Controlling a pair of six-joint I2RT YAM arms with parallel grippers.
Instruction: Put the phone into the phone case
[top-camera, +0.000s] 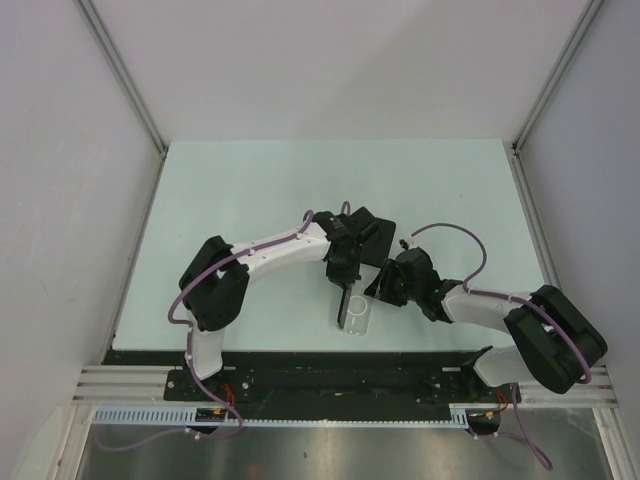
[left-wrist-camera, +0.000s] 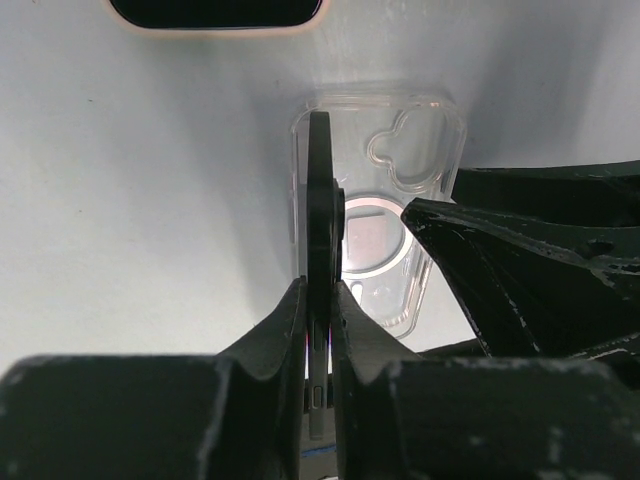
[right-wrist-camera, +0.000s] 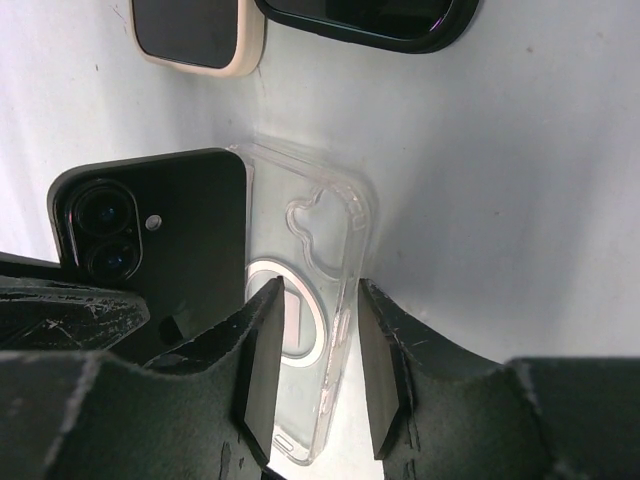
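Note:
The black phone (left-wrist-camera: 319, 190) stands on its long edge, pinched between my left gripper's (left-wrist-camera: 319, 330) fingers; its two rear cameras show in the right wrist view (right-wrist-camera: 170, 240). It is held over the left side of the clear phone case (left-wrist-camera: 410, 180), which lies flat on the table with its open side up. In the top view the phone (top-camera: 348, 302) and case (top-camera: 356, 324) are at the table's near centre. My right gripper (right-wrist-camera: 315, 370) is open, its fingers astride the case's right rim (right-wrist-camera: 345, 250) without pinching it. In the top view the left gripper (top-camera: 343, 280) and right gripper (top-camera: 381, 291) are close together.
A beige-rimmed device (right-wrist-camera: 196, 36) and a black-rimmed one (right-wrist-camera: 372, 18) lie flat just beyond the case, also seen as dark shapes in the top view (top-camera: 372, 236). The right gripper's fingers (left-wrist-camera: 520, 260) crowd the left wrist view. White walls enclose the pale table (top-camera: 240, 190).

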